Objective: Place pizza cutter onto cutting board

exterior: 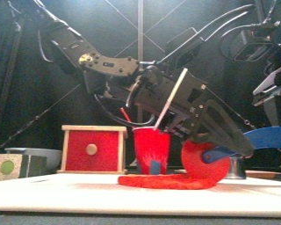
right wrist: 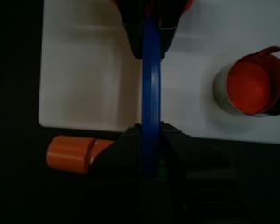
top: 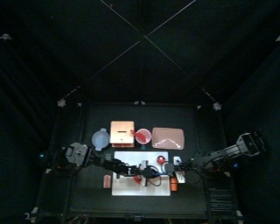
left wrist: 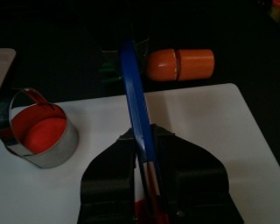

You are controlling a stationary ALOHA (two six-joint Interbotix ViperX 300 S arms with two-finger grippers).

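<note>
The black table [top: 95,203] carries a white cutting board [left wrist: 224,131] lying flat beneath both grippers, its bare white surface open on either side of the tool. Above it the left gripper [left wrist: 145,144] and the right gripper [right wrist: 150,131] each stand clamped on an end of the pizza cutter [left wrist: 134,96], a long blue piece held edge-up between them, off the board. Beside the cutter, on the board near its edge, sits a metal ring [left wrist: 38,131] with an orange-red inside. Just past the board's edge, on the dark table, an orange toy carrot lies on its side.
</note>
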